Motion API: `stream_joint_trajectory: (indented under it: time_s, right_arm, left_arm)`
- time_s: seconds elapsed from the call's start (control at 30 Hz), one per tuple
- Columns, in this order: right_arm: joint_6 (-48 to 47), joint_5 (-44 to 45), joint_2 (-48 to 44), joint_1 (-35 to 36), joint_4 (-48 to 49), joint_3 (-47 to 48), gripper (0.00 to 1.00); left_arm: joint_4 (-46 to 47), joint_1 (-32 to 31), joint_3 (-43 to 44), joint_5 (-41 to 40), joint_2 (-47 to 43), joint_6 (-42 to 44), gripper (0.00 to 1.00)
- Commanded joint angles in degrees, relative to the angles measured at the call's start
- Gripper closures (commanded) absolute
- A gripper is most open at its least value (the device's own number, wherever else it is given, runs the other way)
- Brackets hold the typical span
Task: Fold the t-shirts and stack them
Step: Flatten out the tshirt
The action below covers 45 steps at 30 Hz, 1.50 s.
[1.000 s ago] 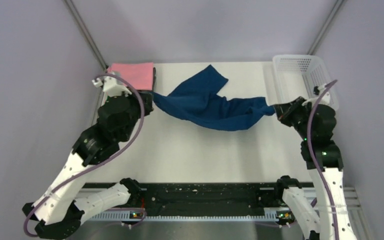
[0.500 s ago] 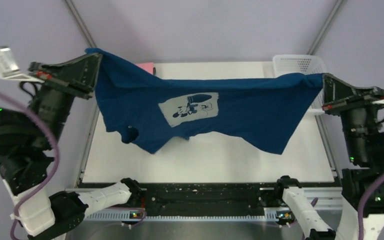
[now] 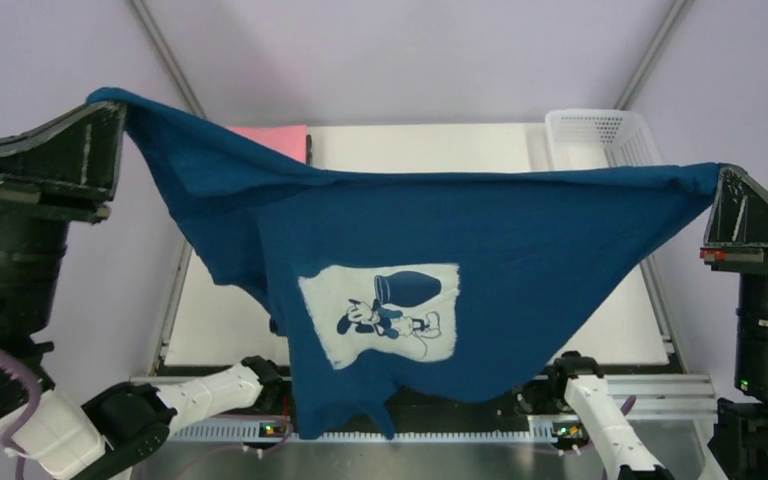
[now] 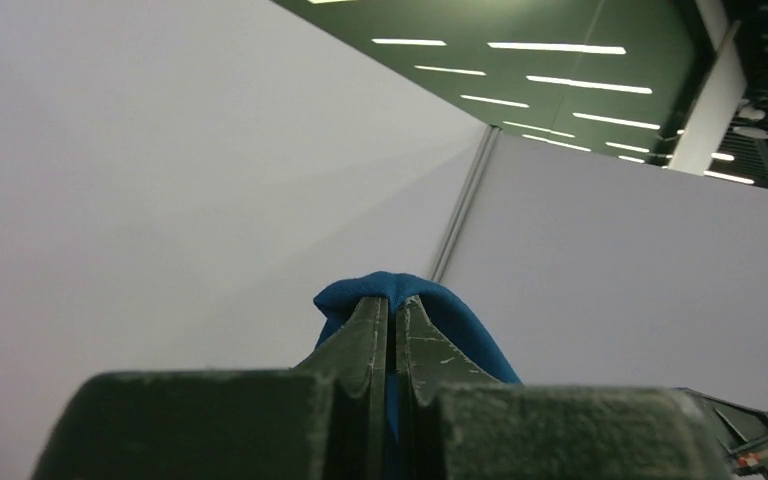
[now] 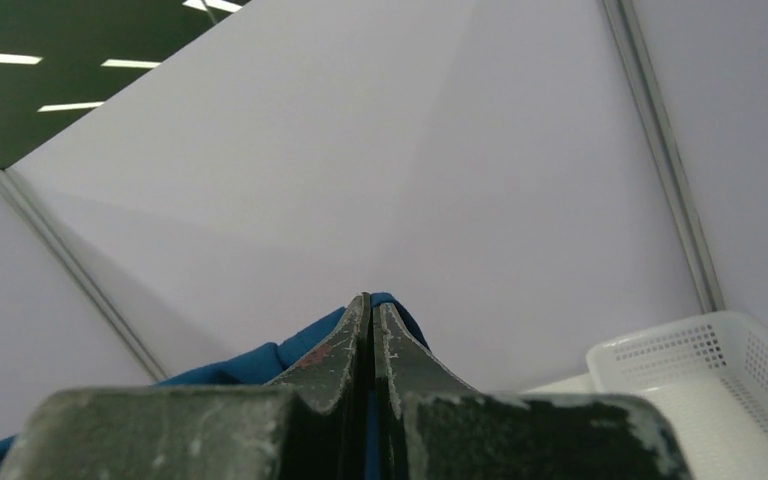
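Currently stretched over the desk (image 3: 410,140): navy t-shirt (image 3: 480,250), left gripper (image 4: 392,305) and right gripper (image 5: 370,300) each clenched on an opposite edge; pink t-shirt (image 3: 275,138) behind.

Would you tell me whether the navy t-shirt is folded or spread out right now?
Spread out: the navy t-shirt hangs open, stretched between the left gripper and right gripper, each shut on an edge.

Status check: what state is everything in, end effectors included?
blue t-shirt: held aloft, spread wide, print facing the top camera.
pink shirt: folded, at far left of table.
basket: upright, far right corner.
left end effector: shut on blue t-shirt.
right end effector: shut on blue t-shirt.
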Motion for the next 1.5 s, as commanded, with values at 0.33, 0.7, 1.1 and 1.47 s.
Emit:
stream_joint_trajectory:
  time_s: [0.33,0.7,1.1,1.47]
  right_arm:
    - [4.22,10.94,3.19,-0.56,5.12,-33.50,1.00]
    - [7.31,6.49,29.04,-0.56,41.99,-63.39,1.00]
    - [7.34,8.16,44.07,-0.56,52.02,-60.89,1.00]
    - [9.53,17.84,50.22,-0.56,48.81,-55.04,0.88]
  left_arm:
    - [9.34,8.43,-24.59,-24.51,18.36,0.63,1.00]
    - [20.93,29.23,-41.37,9.52,50.03,-15.73,1.00]
    - [21.53,30.95,-33.92,12.32,61.59,-16.32,1.00]
    - [16.74,31.04,-19.37,9.14,71.66,-16.00,0.94]
